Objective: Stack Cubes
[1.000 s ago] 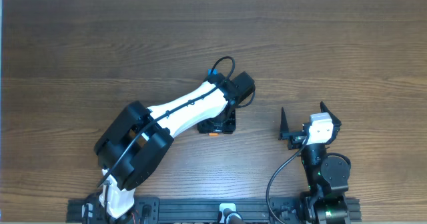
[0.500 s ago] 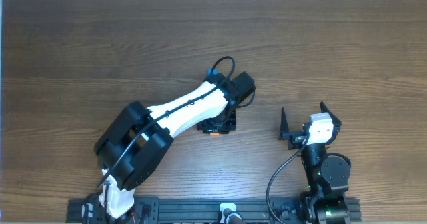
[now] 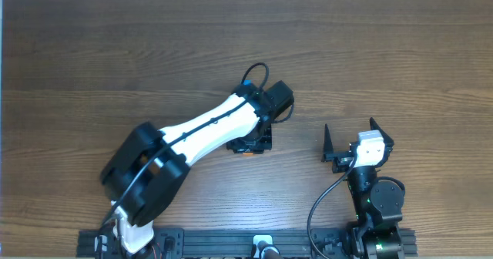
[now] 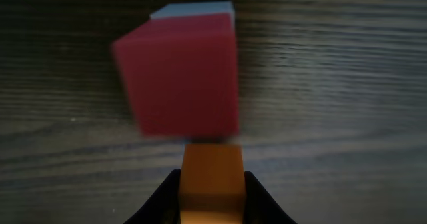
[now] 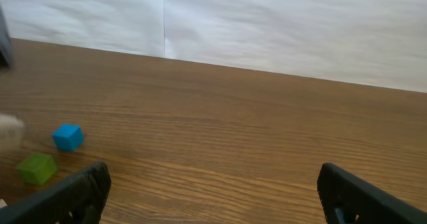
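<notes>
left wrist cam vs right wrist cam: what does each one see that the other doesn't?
Left wrist: a red cube with the edge of a pale cube peeking past it, and an orange cube clamped in the left jaws. Right wrist: a blue cube, a green cube, a white backdrop, and the right jaws spread wide, holding nothing. Both: the wooden table.

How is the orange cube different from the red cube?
The orange cube is pinched by the left gripper; the red cube is free. The red cube sits atop a pale block; the orange cube is not on that stack. Both are plain, single-coloured cubes.
</notes>
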Action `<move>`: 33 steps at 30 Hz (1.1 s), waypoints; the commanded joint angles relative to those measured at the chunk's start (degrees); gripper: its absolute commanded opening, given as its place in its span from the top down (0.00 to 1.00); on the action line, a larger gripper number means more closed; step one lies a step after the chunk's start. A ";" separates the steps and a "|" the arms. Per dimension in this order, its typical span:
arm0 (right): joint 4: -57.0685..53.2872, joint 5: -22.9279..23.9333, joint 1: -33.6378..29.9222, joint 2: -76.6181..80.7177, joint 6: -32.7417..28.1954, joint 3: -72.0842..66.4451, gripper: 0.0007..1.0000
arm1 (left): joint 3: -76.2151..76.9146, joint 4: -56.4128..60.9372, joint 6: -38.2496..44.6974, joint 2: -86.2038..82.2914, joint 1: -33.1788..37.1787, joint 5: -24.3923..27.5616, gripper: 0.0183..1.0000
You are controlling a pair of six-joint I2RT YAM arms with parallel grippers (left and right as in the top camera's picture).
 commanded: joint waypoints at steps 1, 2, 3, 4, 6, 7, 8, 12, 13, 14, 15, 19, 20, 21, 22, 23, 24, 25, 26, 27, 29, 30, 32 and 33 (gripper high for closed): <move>0.02 0.33 0.37 -0.59 -0.07 -0.44 0.01 | 0.76 -0.90 1.92 -5.53 0.68 -0.92 0.98; 0.02 0.33 0.37 -0.59 -0.07 -0.44 0.01 | 1.18 -1.05 1.92 -5.92 0.87 -0.92 0.98; 0.02 0.33 0.37 -0.59 -0.07 -0.44 0.01 | 1.66 -1.18 1.95 -6.16 1.14 -0.92 0.98; 0.02 0.33 0.37 -0.59 -0.07 -0.44 0.01 | 2.10 -1.40 1.95 -6.27 1.38 -0.92 0.98; 0.02 0.33 0.37 -0.59 -0.07 -0.44 0.01 | 3.41 -2.23 2.16 -6.29 2.14 -0.92 0.98; 0.02 0.33 0.37 -0.59 -0.07 -0.44 0.01 | 4.02 -2.64 2.40 -6.27 2.49 -0.90 0.98; 0.02 0.33 0.37 -0.59 -0.07 -0.44 0.01 | 4.61 -2.95 3.50 -6.27 2.82 -0.81 0.98; 0.02 0.33 0.37 -0.59 -0.07 -0.44 0.01 | 6.91 -4.22 5.40 -6.27 4.22 -0.79 0.98; 0.02 0.33 0.37 -0.59 -0.07 -0.44 0.01 | 7.39 -4.24 5.42 -6.27 4.63 -0.92 0.98; 0.02 0.33 0.37 -0.59 -0.07 -0.44 0.01 | 7.72 -4.26 5.64 -6.27 4.96 -0.90 0.98; 0.02 0.33 0.37 -0.59 -0.07 -0.44 0.01 | 8.11 -4.24 6.01 -6.27 5.49 -0.92 0.98; 0.02 0.33 0.37 -0.59 -0.07 -0.44 0.01 | 8.35 -4.15 6.16 -6.14 6.34 -1.14 0.98; 0.02 0.33 0.37 -0.59 -0.07 -0.44 0.01 | 8.39 -4.07 6.08 -6.03 6.49 -1.29 0.98; 0.02 0.33 0.37 -0.59 -0.07 -0.44 0.01 | 8.44 -4.09 5.01 -5.92 6.60 -2.08 0.98; 0.02 0.33 0.37 -0.59 -0.07 -0.44 0.01 | 8.46 -4.13 4.13 -5.81 6.67 -2.84 0.98; 0.02 0.33 0.37 -0.59 -0.07 -0.44 0.01 | 8.46 -4.13 3.72 -5.70 6.73 -3.08 0.98; 0.02 0.33 0.37 -0.59 -0.07 -0.44 0.01 | 8.46 -4.13 3.61 -5.49 6.78 -3.06 0.98; 0.02 0.33 0.37 -0.59 -0.07 -0.44 0.01 | 8.46 -4.13 3.61 -5.33 6.82 -3.06 0.98; 0.02 0.33 0.37 -0.59 -0.07 -0.44 0.01 | 8.46 -4.13 3.61 -5.18 6.82 -3.08 0.98; 0.02 0.33 0.37 -0.59 -0.07 -0.44 0.01 | 8.46 -4.11 3.61 -4.83 6.80 -3.28 0.98; 0.02 0.33 0.37 -0.59 -0.07 -0.44 0.01 | 8.46 -4.09 3.61 -4.37 6.80 -3.50 0.98; 0.02 0.33 0.37 -0.59 -0.07 -0.44 0.01 | 8.46 -4.09 3.58 -4.22 6.80 -3.52 0.98; 0.02 0.33 0.37 -0.59 -0.07 -0.44 0.01 | 8.46 -3.93 3.54 -3.69 6.80 -3.50 0.98; 0.02 0.33 0.37 -0.59 -0.07 -0.44 0.01 | 8.46 -3.85 3.37 -3.54 6.80 -3.50 0.98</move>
